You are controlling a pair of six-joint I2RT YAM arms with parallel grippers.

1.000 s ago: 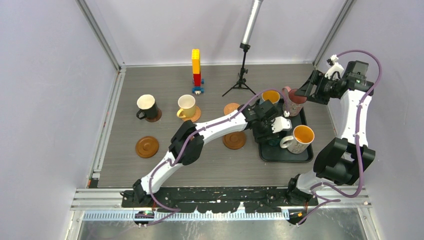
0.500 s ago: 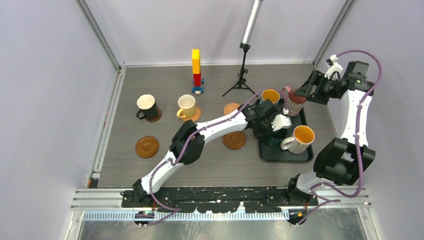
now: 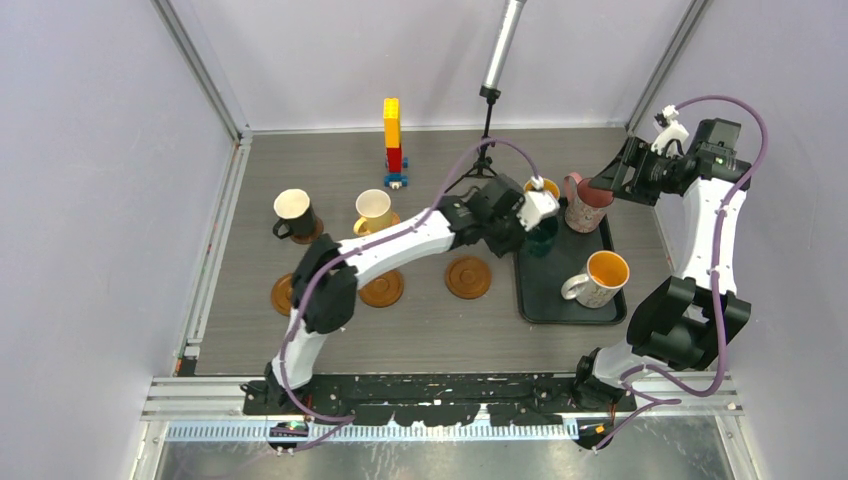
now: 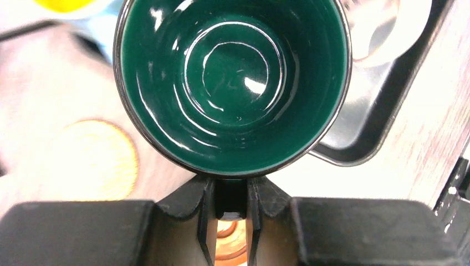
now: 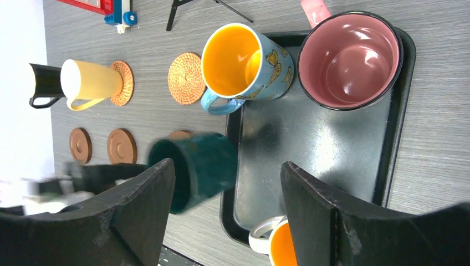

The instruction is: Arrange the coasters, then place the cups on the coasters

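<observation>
Top external view: your left claw [image 3: 533, 213] is squeezed shut on the dark green mug [image 3: 541, 238]. In the left wrist view its fingers [image 4: 202, 206] pinch the mug's handle [image 4: 231, 204], and you look straight down into the shiny green inside. The mug is at the edge of the black tray [image 3: 565, 306], on the side where the left arm reaches in.

Your right claw [image 3: 610, 183] is wide open and holds nothing. It hangs by the tray's far end, near the pink mug [image 3: 585, 205].

The blue mug [image 3: 542, 187] is at the tray's far corner. The white patterned mug [image 3: 598, 277] sits on the tray's near part.

A bare brown coaster [image 3: 467, 277] lies just beside the tray. Farther from the tray, the cream mug [image 3: 375, 212] and the black mug [image 3: 294, 215] each stand on a coaster.
</observation>
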